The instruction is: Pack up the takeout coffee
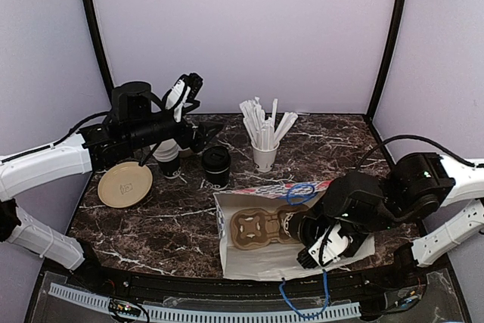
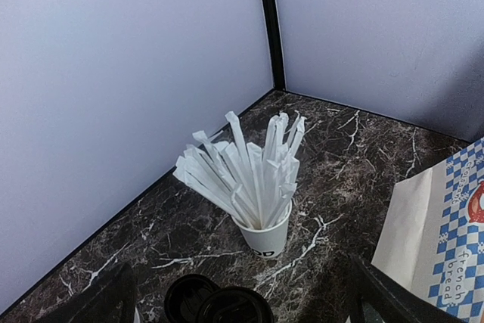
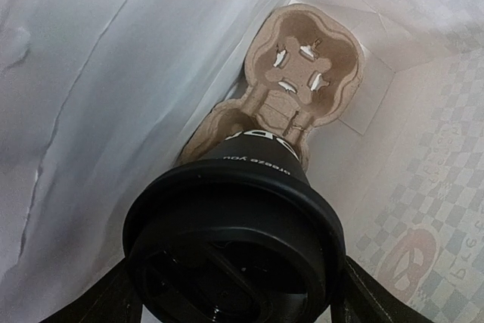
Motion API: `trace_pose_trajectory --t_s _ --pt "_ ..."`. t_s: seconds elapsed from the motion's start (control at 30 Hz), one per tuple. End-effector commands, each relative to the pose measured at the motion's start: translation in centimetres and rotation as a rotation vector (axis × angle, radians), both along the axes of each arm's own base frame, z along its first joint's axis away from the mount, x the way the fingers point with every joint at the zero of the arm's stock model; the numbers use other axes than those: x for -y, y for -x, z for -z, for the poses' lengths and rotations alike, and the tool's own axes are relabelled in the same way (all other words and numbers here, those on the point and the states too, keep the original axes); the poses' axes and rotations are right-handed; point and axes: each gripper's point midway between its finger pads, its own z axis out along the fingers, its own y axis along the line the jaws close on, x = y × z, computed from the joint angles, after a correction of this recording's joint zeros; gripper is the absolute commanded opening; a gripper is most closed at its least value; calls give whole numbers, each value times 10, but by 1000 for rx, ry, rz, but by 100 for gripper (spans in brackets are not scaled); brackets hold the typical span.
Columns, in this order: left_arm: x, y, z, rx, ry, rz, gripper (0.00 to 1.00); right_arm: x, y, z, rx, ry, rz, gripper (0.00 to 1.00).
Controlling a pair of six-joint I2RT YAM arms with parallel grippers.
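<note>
In the right wrist view, a takeout coffee [image 3: 234, 240], a black cup with a black lid, fills the gap between my right gripper's fingers [image 3: 363, 296]. That gripper is shut on it. The cup's base points down at the near pocket of a brown cardboard carrier [image 3: 302, 73] on the floor of a white paper bag [image 1: 249, 262]. From above, my right gripper [image 1: 311, 234] reaches down into the open bag. A second lidded black cup [image 1: 216, 164] stands left of the white straw cup [image 1: 265, 156]. My left gripper [image 2: 240, 281] hangs open well above that cup [image 2: 236, 306].
A stack of cups [image 1: 170, 160] and a tan round disc [image 1: 125, 184] sit at the left. Blue bag handles [image 1: 302, 191] stick up at the bag's rim. Another black round [image 2: 185, 296] lies beside the lidded cup. Lilac walls close the back and sides.
</note>
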Motion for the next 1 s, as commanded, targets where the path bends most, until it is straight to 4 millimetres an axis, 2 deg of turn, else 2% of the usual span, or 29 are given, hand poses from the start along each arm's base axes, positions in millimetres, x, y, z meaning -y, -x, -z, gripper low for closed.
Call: trace_pose_trajectory --t_s 0.0,0.17,0.4,0.63,0.97 --pt "1 0 7 -18 -7 15 99 -15 10 -9 -11 -15 -37 66" --pt "3 0 11 -25 -13 19 99 -23 19 -9 -74 14 58 66" --pt "4 1 15 -36 -15 28 99 -18 -1 -3 38 14 133 66" --pt "6 2 19 -46 -15 36 99 -17 -8 -2 80 2 147 64" --pt "3 4 13 -35 -9 32 99 -7 15 -3 -1 41 55 62"
